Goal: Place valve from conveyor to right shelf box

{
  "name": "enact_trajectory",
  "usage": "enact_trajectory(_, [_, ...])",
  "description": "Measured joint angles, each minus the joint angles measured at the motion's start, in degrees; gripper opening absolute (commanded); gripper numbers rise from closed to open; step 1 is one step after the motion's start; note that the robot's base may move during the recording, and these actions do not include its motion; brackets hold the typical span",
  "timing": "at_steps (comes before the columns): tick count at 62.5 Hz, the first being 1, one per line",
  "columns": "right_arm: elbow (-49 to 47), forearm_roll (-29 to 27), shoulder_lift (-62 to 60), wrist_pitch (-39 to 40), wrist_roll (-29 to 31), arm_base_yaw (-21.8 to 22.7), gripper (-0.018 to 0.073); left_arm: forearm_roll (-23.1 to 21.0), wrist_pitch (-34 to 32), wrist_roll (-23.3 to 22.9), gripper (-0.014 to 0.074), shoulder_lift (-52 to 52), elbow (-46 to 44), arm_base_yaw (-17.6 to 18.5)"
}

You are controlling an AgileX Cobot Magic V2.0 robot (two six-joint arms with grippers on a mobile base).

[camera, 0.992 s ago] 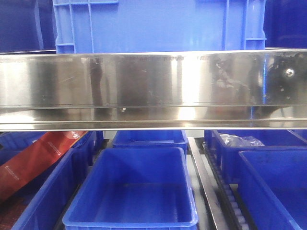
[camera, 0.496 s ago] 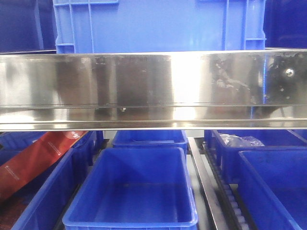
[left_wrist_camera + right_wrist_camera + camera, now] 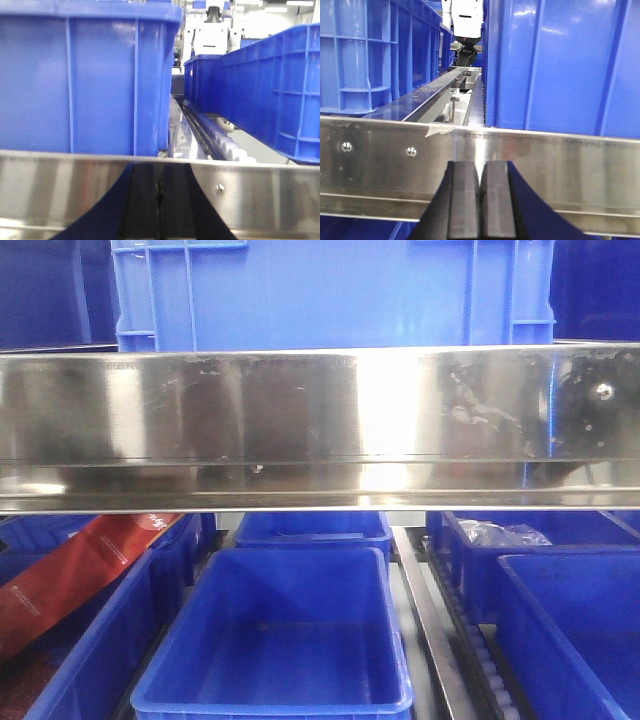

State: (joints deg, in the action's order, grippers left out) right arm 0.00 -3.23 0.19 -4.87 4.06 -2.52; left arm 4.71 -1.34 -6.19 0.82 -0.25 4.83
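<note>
Neither the valve nor the conveyor shows in any view; where the valve lies cannot be told from here; no belt is seen, only shelving and crates. Both grippers face a steel shelf rail (image 3: 320, 430), with a large blue crate (image 3: 330, 290) standing on the shelf above it and open blue bins (image 3: 275, 640) on the level below; a red packet (image 3: 80, 570) lies in the bin at the left. The step in hand looks like getting to the valve, so the arms should draw clear of the rail and crates before swinging toward the belt, watching the crate walls close on either side. The left gripper (image 3: 159, 200) has its pads pressed together, holding nothing; the right gripper (image 3: 481, 200) is likewise closed and empty, just before the rail.
</note>
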Motion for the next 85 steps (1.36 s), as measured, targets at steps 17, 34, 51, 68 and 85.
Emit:
enact_trajectory(17, [0.0,0.0,0.0,0.1,0.0,0.0,-0.0163,-0.6,-0.6,0.0,-0.0111,-0.5,0.3,-0.1])
enact_trajectory(34, [0.0,0.0,0.0,0.1,0.0,0.0,-0.0163,0.7,-0.5,0.1,-0.0111,-0.5,0.3,-0.1])
enact_trajectory(51, [0.0,0.0,0.0,0.1,0.0,0.0,-0.0163,0.9,-0.4,0.1,-0.0111,-0.5,0.3,-0.1])
enact_trajectory(68, [0.0,0.0,0.0,0.1,0.0,0.0,-0.0163,0.9,-0.3,0.1,-0.0111,-0.5,0.3,-0.1])
enact_trajectory(85, [0.0,0.0,0.0,0.1,0.0,0.0,-0.0163,0.9,-0.3,0.1,-0.0111,-0.5,0.3,-0.1])
